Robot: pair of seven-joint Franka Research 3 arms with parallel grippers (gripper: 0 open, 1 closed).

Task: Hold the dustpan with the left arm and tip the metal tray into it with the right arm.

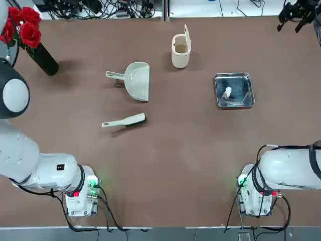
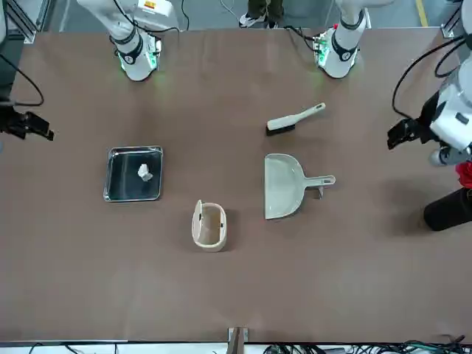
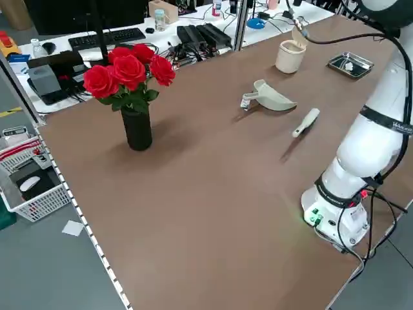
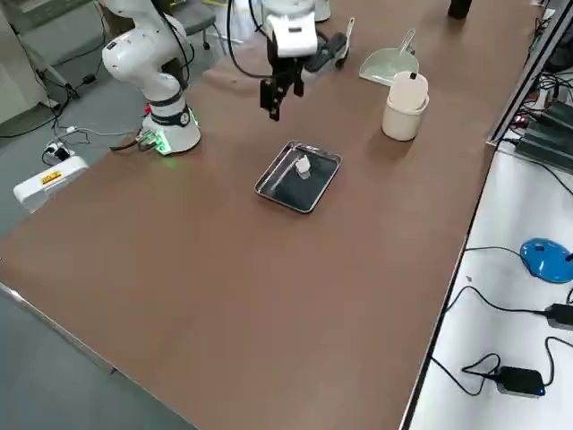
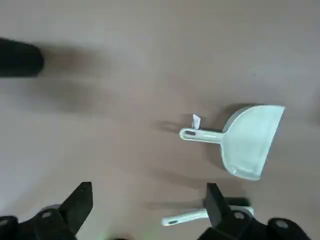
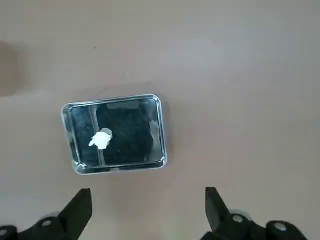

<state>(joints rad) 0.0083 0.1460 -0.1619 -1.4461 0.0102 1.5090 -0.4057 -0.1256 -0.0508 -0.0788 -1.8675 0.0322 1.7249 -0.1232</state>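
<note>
The cream dustpan (image 1: 136,80) lies flat left of the table's middle, its stubby handle pointing left. The steel metal tray (image 1: 233,90) sits to the right with a small white scrap (image 1: 227,92) in it. My left gripper (image 5: 149,192) hangs open high above the table with nothing between its fingers; the dustpan (image 5: 247,140) lies well below and ahead of it. My right gripper (image 6: 147,192) is also open and empty, raised over the table near the tray (image 6: 114,133). In the front view the left gripper (image 2: 402,134) and right gripper (image 2: 33,127) hover at opposite sides.
A slim cream hand brush (image 1: 124,121) lies just nearer the robot than the dustpan. A tall cream cup with a flap (image 1: 181,50) stands behind, between dustpan and tray. A black vase of red roses (image 1: 37,50) stands at the far left. Cables run beyond the table's far edge.
</note>
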